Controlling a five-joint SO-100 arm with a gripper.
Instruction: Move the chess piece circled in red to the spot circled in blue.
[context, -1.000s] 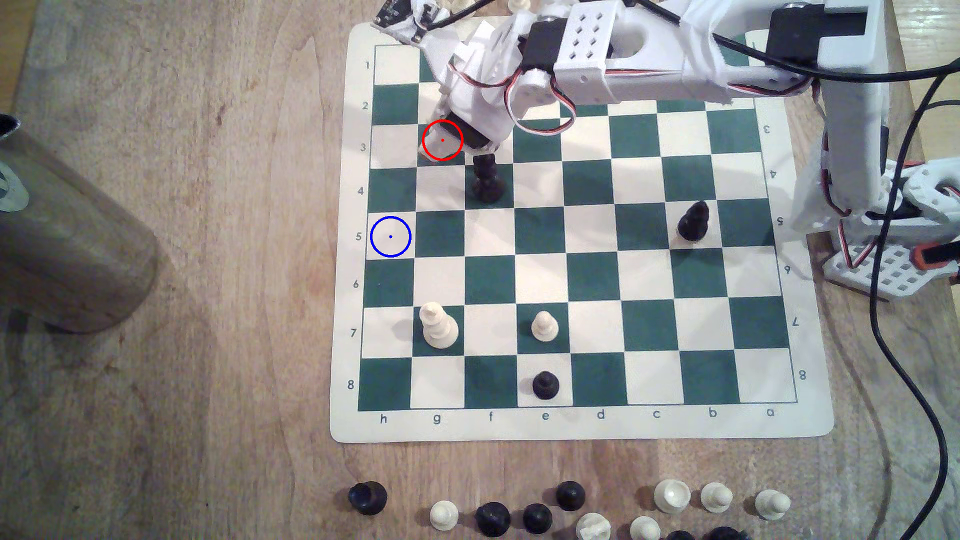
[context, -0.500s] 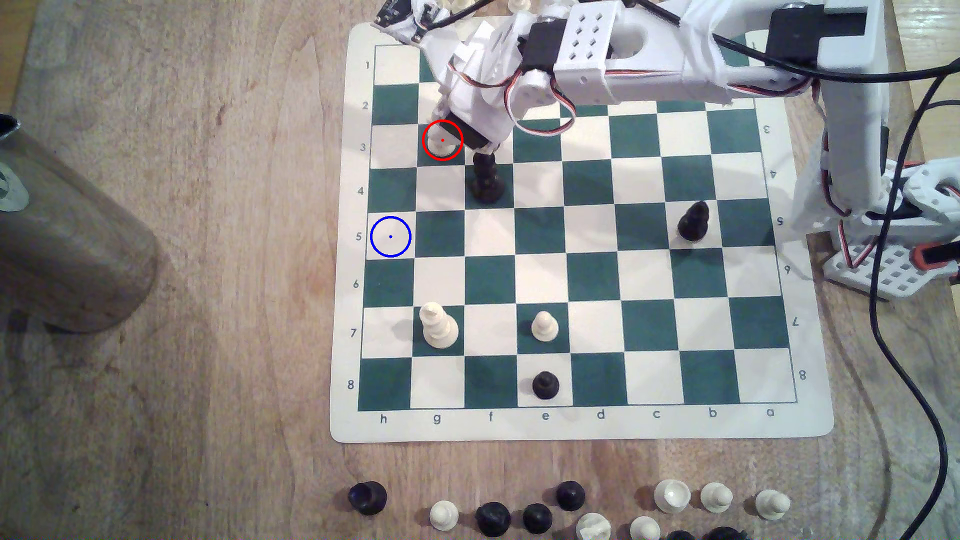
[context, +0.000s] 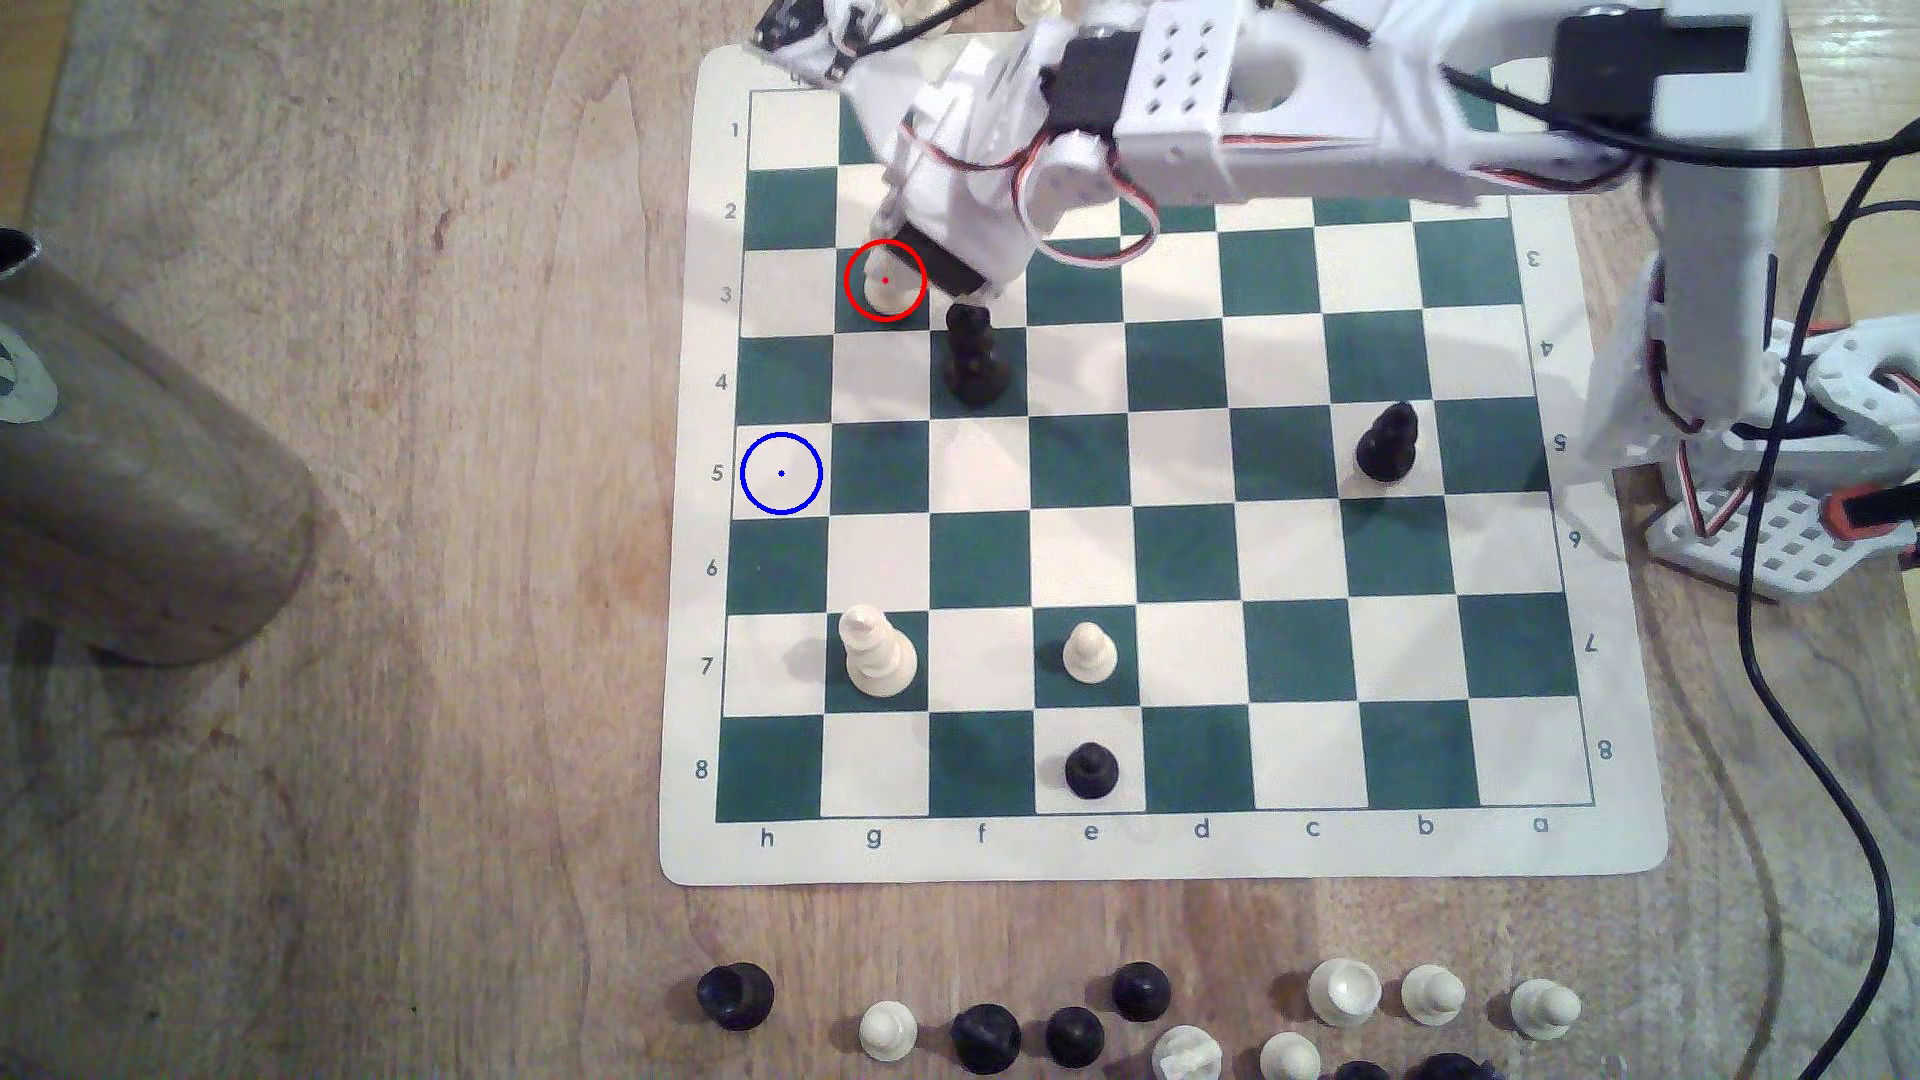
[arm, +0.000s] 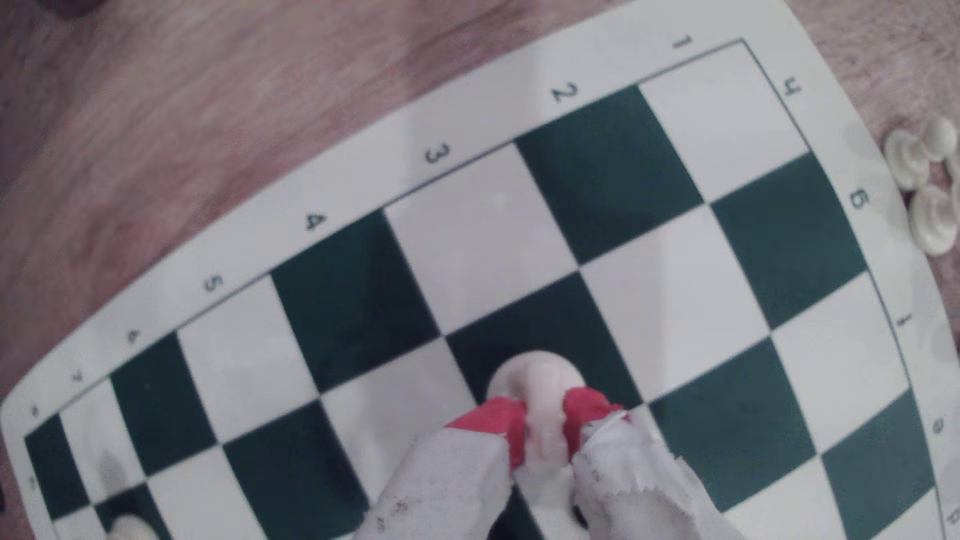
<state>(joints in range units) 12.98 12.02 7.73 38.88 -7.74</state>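
In the exterior view the arm reaches across the board (context: 1143, 852) from that view's right, and its end effector (context: 902, 272) hangs over the red ring, where the cream piece (context: 883, 294) sits on a green square in row 3, column g. From here the jaws are hidden under the wrist, so this view alone does not settle the grip. The spot (context: 781, 474), ringed in blue, lies two rows further from row 1 than the piece and one column out, at the board's h edge; it is bare. A tall black piece (context: 974, 358) stands just beside the piece, on the diagonal neighbour away from the h edge, which likely explains why the arm comes in steeply from above rather than sweeping low. In the wrist view the end effector (arm: 543, 415) pinches the piece (arm: 540, 381): the red fingertips (arm: 493, 418) press against its narrow upper part from both sides, with the round base visible beneath on the green square. Gripping high on the neck probably keeps the fingers clear of the board. Whether the base rests on the square or is just off it I cannot tell. The carry to the spot is not yet done.
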